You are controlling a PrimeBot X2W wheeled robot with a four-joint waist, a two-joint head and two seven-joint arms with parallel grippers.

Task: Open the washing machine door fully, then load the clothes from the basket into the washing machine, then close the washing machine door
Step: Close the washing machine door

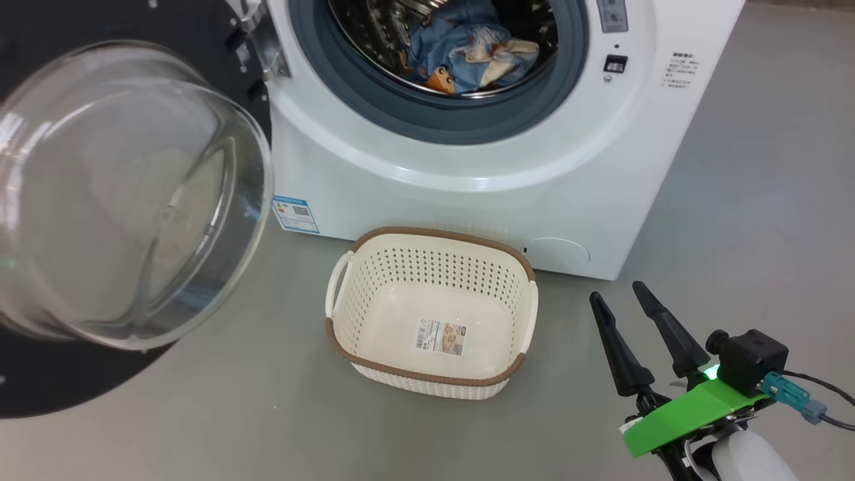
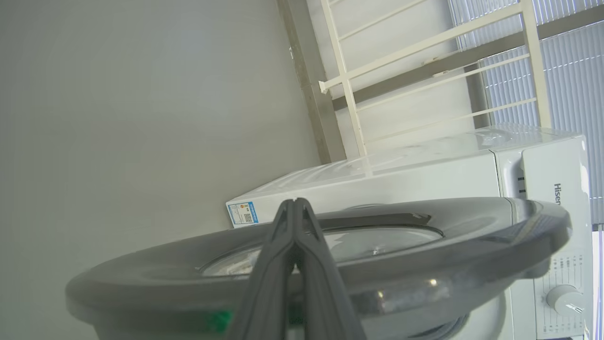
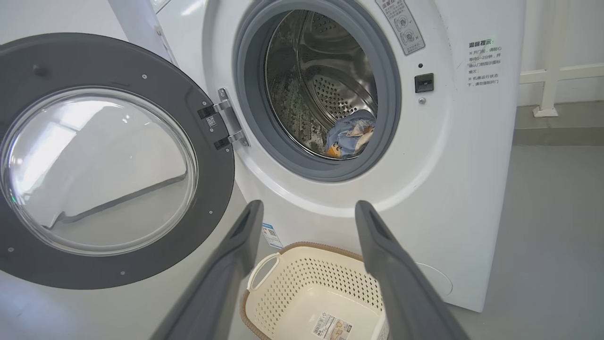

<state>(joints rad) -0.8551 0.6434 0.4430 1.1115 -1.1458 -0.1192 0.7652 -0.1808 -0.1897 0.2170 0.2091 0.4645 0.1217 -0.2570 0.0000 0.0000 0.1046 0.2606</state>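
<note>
Nearest in the head view, at about 4 o'clock, the right gripper (image 1: pixel 616 292) hangs above the grey floor (image 1: pixel 735 234) with its jaws spread wide and nothing between them. A green bracket (image 1: pixel 688 411) sits behind its two dark fingers. Its own wrist view looks between those fingers towards the machine.

Just beyond, near the middle of the head view towards 6 o'clock, the basket (image 1: pixel 441 234) stands upright on the floor. Only a label sticker (image 1: pixel 441 336) lies on its bottom. It stands close in front of the machine's lower panel.

At 9 o'clock the washing machine door (image 1: pixel 120 194) is swung out on its hinge, its clear glass bowl bulging towards the camera. In the left wrist view the left gripper (image 2: pixel 296 203) has its jaws pressed together on nothing. The tips rise in front of the door's dark outer ring; whether they touch it I cannot tell.

Farthest, at 12 o'clock, stands the washing machine (image 1: pixel 467 200), with a blue energy sticker (image 1: pixel 295 214) at its lower left corner. Its mouth is ringed by the grey-blue gasket (image 1: pixel 427 110). The clothes (image 1: pixel 467 50) lie bunched at the bottom of the steel drum (image 3: pixel 330 71), just behind the gasket's lower lip.
</note>
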